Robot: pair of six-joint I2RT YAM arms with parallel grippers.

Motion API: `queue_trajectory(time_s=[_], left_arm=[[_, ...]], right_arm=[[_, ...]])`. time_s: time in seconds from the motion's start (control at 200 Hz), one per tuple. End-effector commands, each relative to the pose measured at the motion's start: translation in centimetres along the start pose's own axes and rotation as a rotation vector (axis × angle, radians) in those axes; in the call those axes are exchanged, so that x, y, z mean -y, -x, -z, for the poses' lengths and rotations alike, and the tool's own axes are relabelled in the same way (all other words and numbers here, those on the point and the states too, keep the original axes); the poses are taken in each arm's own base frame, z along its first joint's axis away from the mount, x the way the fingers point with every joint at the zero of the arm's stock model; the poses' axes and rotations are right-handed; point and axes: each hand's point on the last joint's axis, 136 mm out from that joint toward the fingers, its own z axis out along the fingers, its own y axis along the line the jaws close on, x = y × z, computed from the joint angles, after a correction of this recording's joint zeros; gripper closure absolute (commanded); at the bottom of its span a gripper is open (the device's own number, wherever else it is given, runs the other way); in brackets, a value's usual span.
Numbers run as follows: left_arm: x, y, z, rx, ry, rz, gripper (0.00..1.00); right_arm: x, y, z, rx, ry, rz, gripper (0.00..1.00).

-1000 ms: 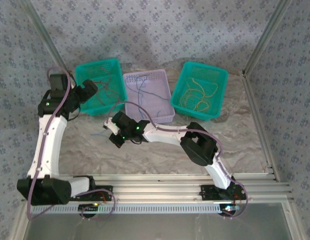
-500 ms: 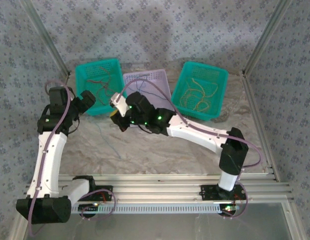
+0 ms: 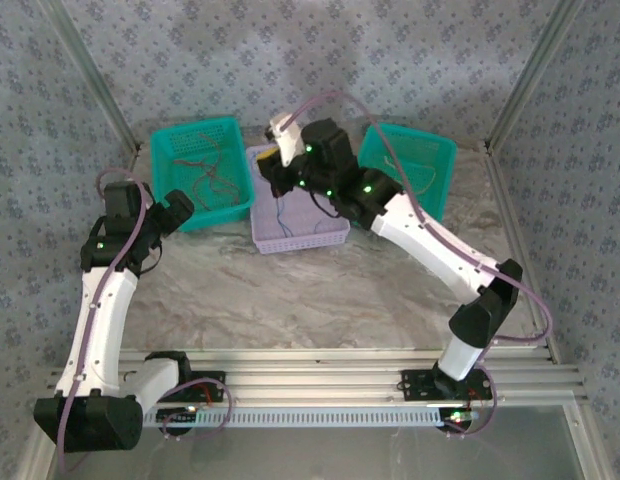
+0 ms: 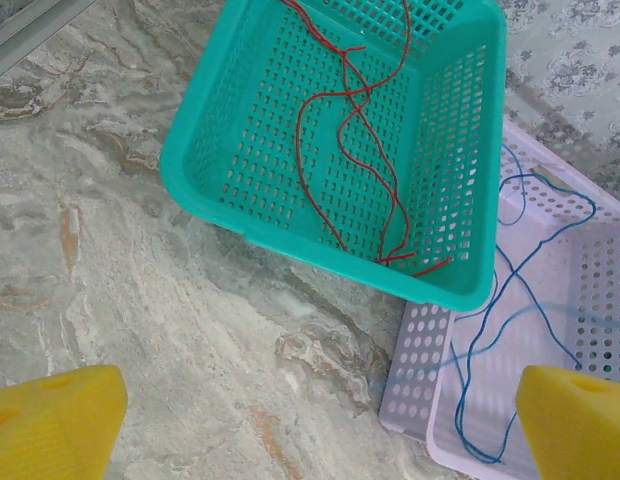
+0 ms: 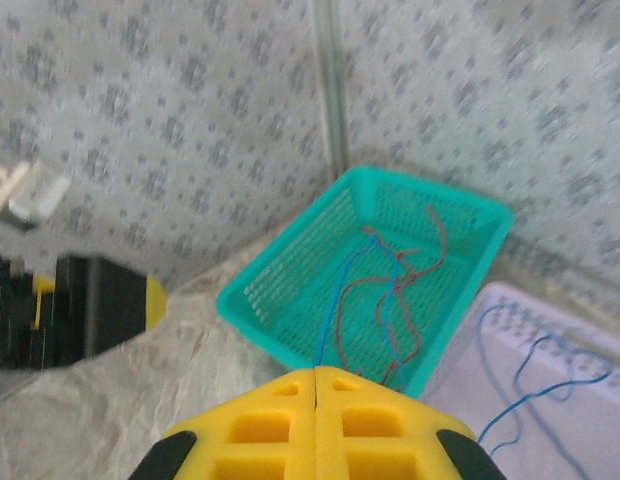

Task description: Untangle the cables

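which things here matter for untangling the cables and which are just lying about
Job: thin red wires, thin blue wires, left teal perforated plastic basket, lilac perforated plastic basket.
Lying about: marbled table surface, aluminium frame rails.

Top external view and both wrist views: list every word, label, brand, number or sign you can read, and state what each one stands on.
None: no readable text in any view.
The left teal basket, lilac basket, right teal basket and blue cable bear no label or tag.
The wall cloth has a floral pattern, no lettering.
The right arm shows green lights, not characters.
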Motion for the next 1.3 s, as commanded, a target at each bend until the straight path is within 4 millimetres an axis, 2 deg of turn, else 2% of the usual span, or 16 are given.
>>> queue_trajectory(time_s=[0.0,0.095,0.195,0.285,0.365,0.415,0.515,0.63,0.774,0.894,0.999,1.064,1.154,1.294], left_arm=[[0.3,0.8,0.7,0.038,-0.017,-0.015,0.00],[0.2,0.7,0.6,0.035,-0.017,-0.013,0.00],[0.7,1.2,0.7,0.059,-0.036,-0.014,0.00],[0.7,1.2,0.7,0.056,-0.037,-0.015,0.00],[0.8,1.1,0.7,0.054,-0.042,-0.016,0.00],[0.8,1.1,0.6,0.052,-0.045,-0.014,0.00],[0.9,1.1,0.5,0.047,-0.048,-0.014,0.00],[0.9,1.0,0.5,0.045,-0.050,-0.019,0.00],[1.0,0.9,0.5,0.041,-0.052,-0.022,0.00],[1.0,0.9,0.3,0.037,-0.054,-0.022,0.00],[1.0,0.8,0.3,0.031,-0.052,-0.026,0.00],[1.0,0.8,0.2,0.029,-0.050,-0.029,0.00],[1.0,0.8,0.2,0.029,-0.048,-0.030,0.00],[1.0,0.7,-0.1,0.020,-0.049,-0.030,0.00]], right_arm=[[1.9,5.1,4.0,0.098,-0.073,0.011,1.00],[2.9,7.6,5.7,0.154,-0.099,0.011,1.00],[3.5,8.9,6.6,0.188,-0.122,0.023,1.00],[4.7,8.2,6.2,0.158,-0.160,0.023,1.00],[6.7,6.8,5.4,0.135,-0.204,-0.003,1.00],[8.6,5.5,4.6,0.119,-0.264,-0.015,1.00],[11.5,1.6,2.1,0.036,-0.325,-0.054,1.00],[14.2,-4.0,-1.2,-0.071,-0.361,-0.110,1.00],[14.7,-9.9,-4.9,-0.189,-0.296,-0.184,1.00],[14.7,-12.7,-6.7,-0.253,-0.291,-0.184,1.00],[15.2,-14.7,-7.2,-0.306,-0.312,-0.193,1.00],[15.3,-15.1,-6.9,-0.327,-0.315,-0.200,0.83],[14.9,-13.8,-5.8,-0.298,-0.316,-0.188,0.61],[14.0,-10.6,-3.1,-0.226,-0.311,-0.168,0.42]])
